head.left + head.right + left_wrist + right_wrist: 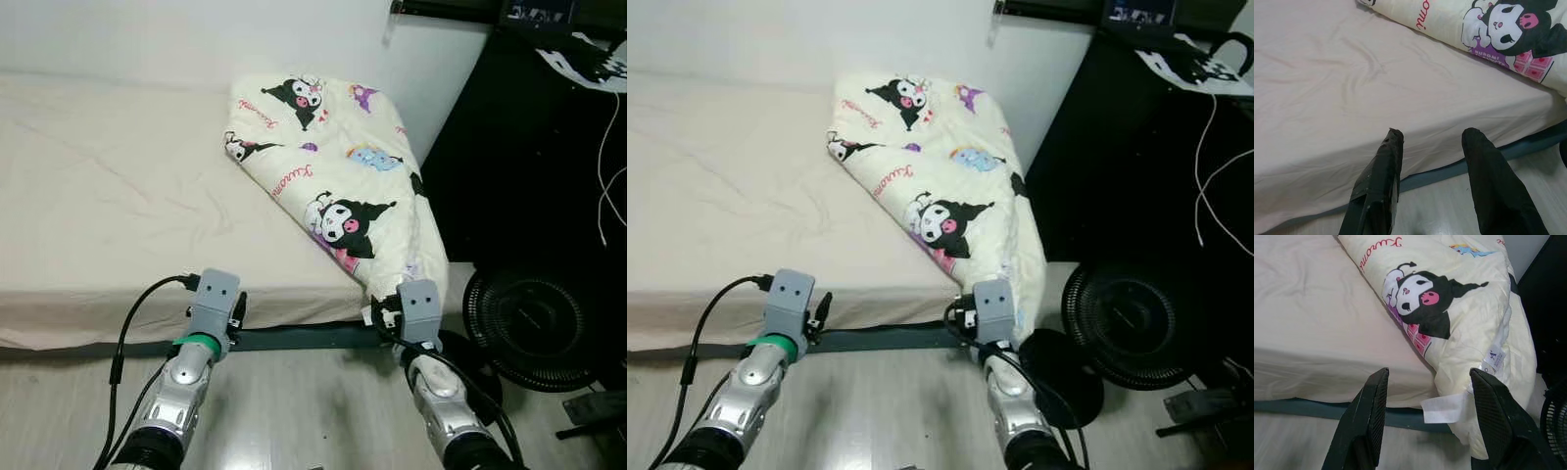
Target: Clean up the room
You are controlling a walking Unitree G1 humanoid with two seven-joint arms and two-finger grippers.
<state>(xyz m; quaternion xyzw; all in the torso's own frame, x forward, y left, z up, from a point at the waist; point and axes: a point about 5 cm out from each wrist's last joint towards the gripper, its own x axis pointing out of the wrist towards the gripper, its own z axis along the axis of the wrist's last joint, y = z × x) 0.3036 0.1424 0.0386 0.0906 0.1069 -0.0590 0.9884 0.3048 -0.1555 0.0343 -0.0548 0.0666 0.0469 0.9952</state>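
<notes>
The cream blanket [333, 166] on the bed carries red cursive lettering repeated across the print: in the right wrist view it reads "Kuromi" [1382, 253] along the fold near the cartoon character, and in the left wrist view only the tail "omi" [1423, 13] can be read. Under that character, on a purple band, small capitals read "KUROMI" [1488, 51]; the words after it are too small to read. A small white tag [1494, 356] sewn at the blanket's edge has a dark mark that cannot be read, and the larger white label [1445, 410] hanging below it looks blank.
</notes>
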